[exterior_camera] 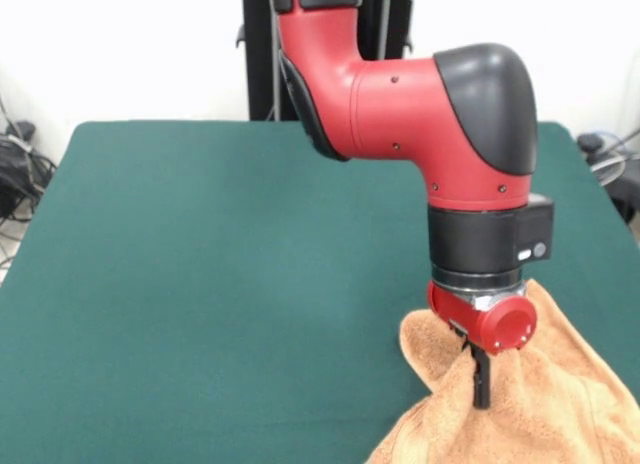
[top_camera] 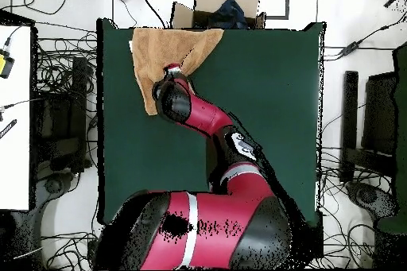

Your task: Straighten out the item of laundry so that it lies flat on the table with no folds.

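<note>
In the front view the left two thirds of the frame is bare dark green table, with a tangle of cables on the floor beyond its left edge. The red and black arm comes down from the top centre, bends to the right, and ends in a black wrist and a red fitting low at the right. Below that fitting the gripper points down into the orange-tan towel, which lies in the lower right corner of the frame, rumpled and bunched, with a raised fold just to the left of the gripper. One dark finger shows against the cloth; the terry hides the rest, so I cannot tell whether the fingers are spread or pinching the towel. In the overhead view, a white surface fills the left edge, with cables between it and the table. The towel sits in the table's upper left corner, reaching its top edge, folded into an uneven shape with a flap stretching right. The arm reaches up from the bottom centre to the towel's lower right part, where its end rests on the cloth. A cardboard box stands beyond the table's top edge, right of the towel.
</note>
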Available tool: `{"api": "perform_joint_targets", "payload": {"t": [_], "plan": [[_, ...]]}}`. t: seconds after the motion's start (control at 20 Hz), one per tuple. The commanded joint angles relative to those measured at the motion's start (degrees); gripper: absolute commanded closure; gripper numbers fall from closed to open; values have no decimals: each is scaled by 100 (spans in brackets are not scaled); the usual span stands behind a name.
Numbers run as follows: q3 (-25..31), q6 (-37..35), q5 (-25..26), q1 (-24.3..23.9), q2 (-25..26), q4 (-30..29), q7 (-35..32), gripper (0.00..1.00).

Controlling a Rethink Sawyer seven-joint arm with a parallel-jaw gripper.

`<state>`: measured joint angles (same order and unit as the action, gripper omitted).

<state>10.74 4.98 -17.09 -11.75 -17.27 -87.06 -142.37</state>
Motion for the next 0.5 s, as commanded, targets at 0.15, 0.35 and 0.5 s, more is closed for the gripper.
{"api": "perform_joint_targets", "payload": {"t": [0.15, 0.35, 0.5], "plan": [[21, -367, 282, -187, 137, -1127, -582, 100], [-152, -267, 307, -121, 79, -1283, -581, 100], [-185, -214, 377, -160, 15, -1446, -563, 100]]}}
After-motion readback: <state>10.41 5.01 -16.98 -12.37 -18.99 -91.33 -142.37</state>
